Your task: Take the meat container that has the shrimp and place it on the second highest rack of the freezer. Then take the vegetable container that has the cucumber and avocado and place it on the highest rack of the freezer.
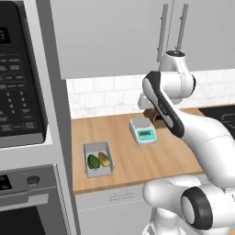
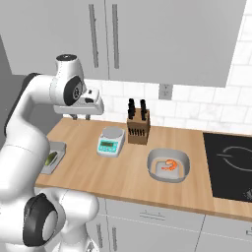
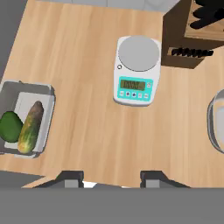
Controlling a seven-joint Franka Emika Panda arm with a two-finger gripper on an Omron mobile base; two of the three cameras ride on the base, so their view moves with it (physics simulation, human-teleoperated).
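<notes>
Step one not started: meat container (image 2: 168, 166) untouched, near the counter's (image 2: 128, 177) front edge beside the cooktop (image 2: 229, 165).
The shrimp (image 2: 170, 165) lies inside it. Pincer (image 3: 111, 178) hovers high over the scale (image 3: 136, 70), fingers partly apart, holding nothing. Next move, likely: swing over to the tray, descend, grip its rim. Vegetable container (image 1: 97, 159) waits at the counter's opposite end (tray is cut off in hand view).
</notes>
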